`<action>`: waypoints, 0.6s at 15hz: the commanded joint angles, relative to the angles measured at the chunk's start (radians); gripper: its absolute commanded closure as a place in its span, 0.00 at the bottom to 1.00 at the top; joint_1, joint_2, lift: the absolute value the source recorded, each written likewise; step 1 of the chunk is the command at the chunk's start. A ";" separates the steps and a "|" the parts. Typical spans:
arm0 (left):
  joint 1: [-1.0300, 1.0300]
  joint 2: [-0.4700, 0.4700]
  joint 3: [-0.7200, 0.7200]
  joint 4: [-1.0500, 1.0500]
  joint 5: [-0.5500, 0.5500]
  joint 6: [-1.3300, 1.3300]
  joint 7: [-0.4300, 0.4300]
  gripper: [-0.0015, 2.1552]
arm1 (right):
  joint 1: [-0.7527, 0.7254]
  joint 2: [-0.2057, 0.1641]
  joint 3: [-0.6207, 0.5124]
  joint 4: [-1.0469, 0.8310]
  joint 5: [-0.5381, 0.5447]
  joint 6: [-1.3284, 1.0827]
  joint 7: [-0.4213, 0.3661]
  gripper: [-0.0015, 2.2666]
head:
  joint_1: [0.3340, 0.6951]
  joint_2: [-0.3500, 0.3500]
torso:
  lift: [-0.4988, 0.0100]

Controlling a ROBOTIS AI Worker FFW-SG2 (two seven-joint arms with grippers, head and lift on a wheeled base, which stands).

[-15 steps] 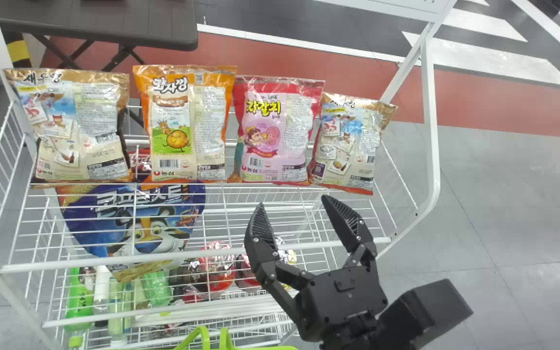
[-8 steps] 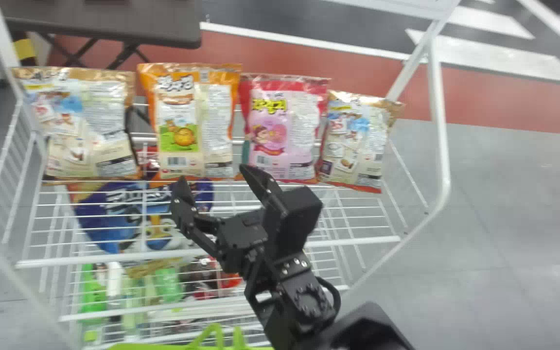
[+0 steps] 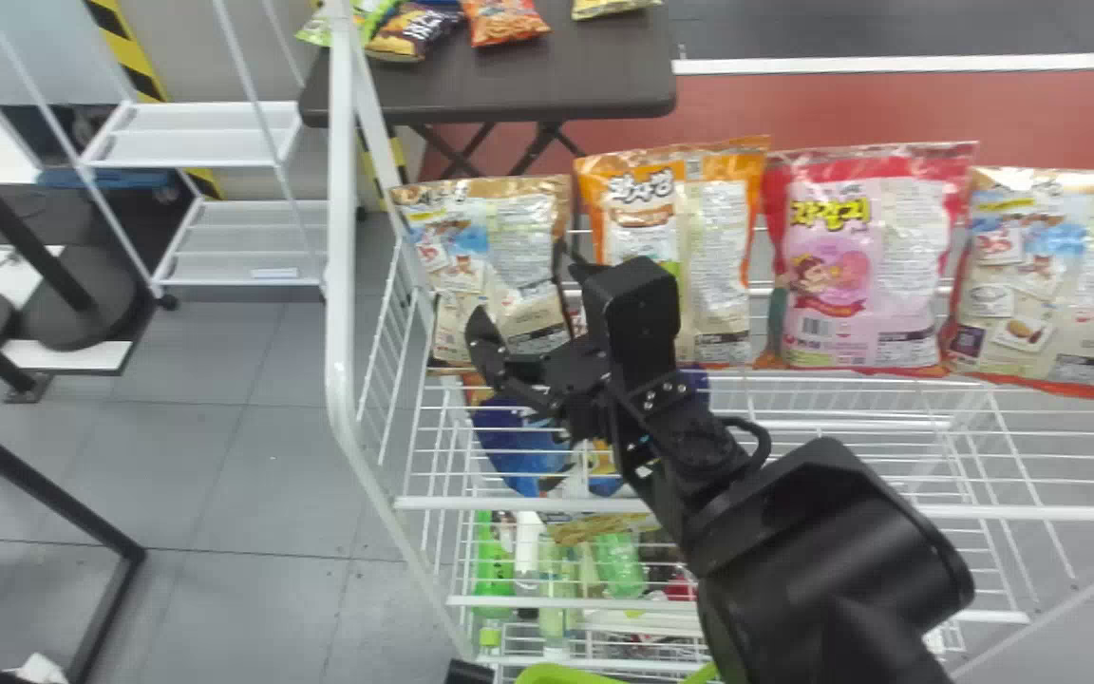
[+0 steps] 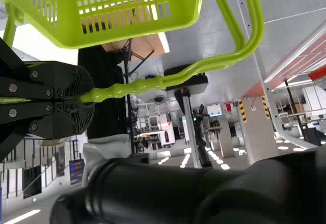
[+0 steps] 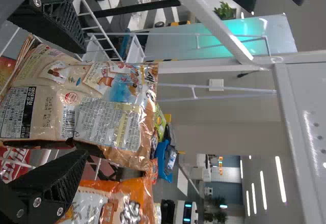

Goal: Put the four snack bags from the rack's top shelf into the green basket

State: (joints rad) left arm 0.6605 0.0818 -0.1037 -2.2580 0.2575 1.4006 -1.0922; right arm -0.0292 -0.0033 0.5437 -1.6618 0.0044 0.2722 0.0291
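Evidently, right gripper [image 5: 84, 103]: open, its fingers on either side of the brown bag [image 5: 104, 127] at the rack's [image 3: 341, 209] left end.
Step in hand: lining up the first grasp, I judge.
Next move: close gently, then lift clear of the rack.
Snack bags [image 3: 1046, 275]: four, on the rack's top shelf [image 3: 1031, 512]; two brown, one orange, one pink.
Left gripper [image 4: 87, 101]: clamped on the handle [image 4: 142, 84] of one green basket [image 4: 137, 34], before the rack.

Lime-green basket [image 4: 184, 2], white rack [image 3: 341, 237], orange bag [image 3: 737, 163], red-and-pink bag [image 3: 837, 328], yellow-and-black striped tape [image 3: 135, 57]
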 commanded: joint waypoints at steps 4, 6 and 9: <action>-0.044 0.038 -0.028 0.028 0.040 0.001 0.017 0.99 | -0.110 0.004 0.012 0.100 -0.047 0.016 0.008 0.07 | 1.00 0.68 | 0.98; -0.047 0.041 -0.028 0.032 0.045 0.001 0.015 0.99 | -0.136 0.004 0.012 0.151 -0.040 0.031 0.029 0.08 | 1.00 0.68 | 0.98; -0.051 0.044 -0.027 0.040 0.052 -0.002 0.014 0.99 | -0.190 0.004 0.009 0.231 -0.046 0.055 0.066 0.08 | 1.00 0.67 | 0.98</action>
State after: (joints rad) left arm 0.6121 0.1242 -0.1319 -2.2222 0.3067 1.3991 -1.0777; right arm -0.1959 -0.0030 0.5561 -1.4713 -0.0369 0.3176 0.0845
